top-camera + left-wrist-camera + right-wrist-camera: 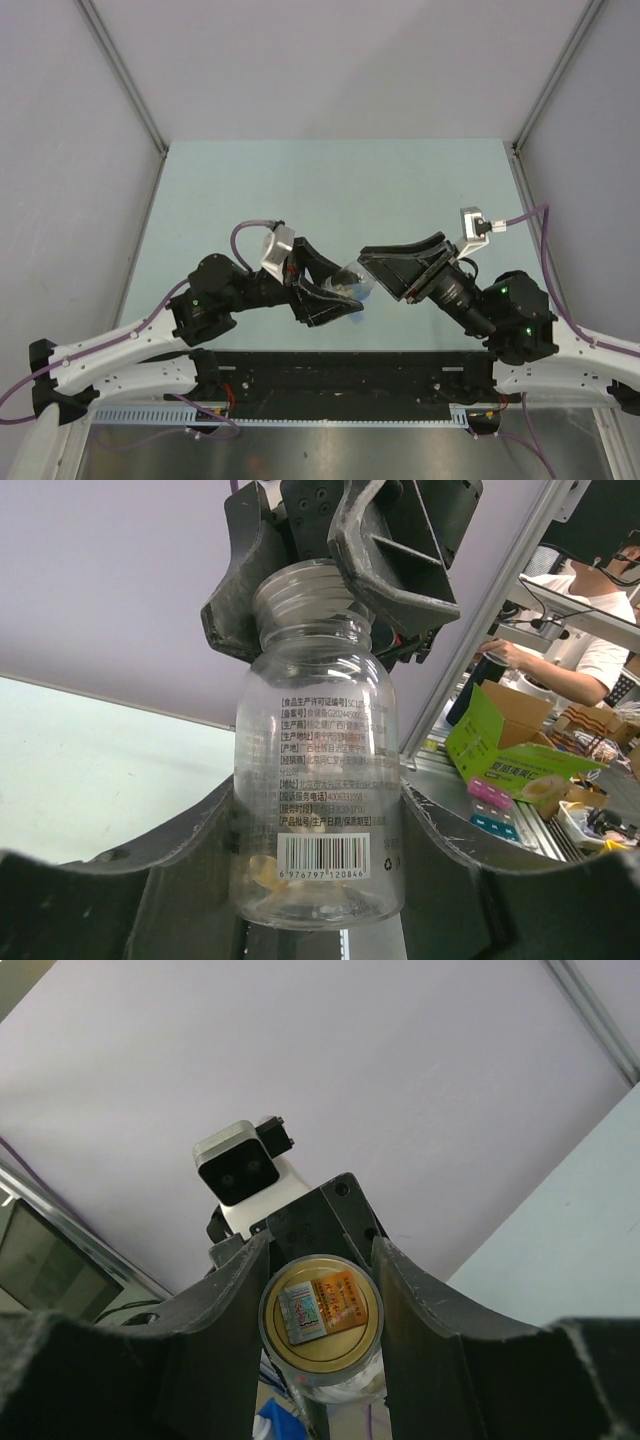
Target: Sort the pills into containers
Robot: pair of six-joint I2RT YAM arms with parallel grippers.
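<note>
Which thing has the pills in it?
Over the pale green table, the left arm and right arm meet in the middle. Between their jaws is a clear plastic bottle. It's the only see-through thing there, with a barcode label and yellowish pills at its bottom.

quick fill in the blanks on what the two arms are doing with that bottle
The left gripper clamps the body of a clear ___.
The right gripper grips the bottle at its threaded ___.
At the foot of the label is a black-and-white ___.
Missing words: bottle; neck; barcode.
</note>
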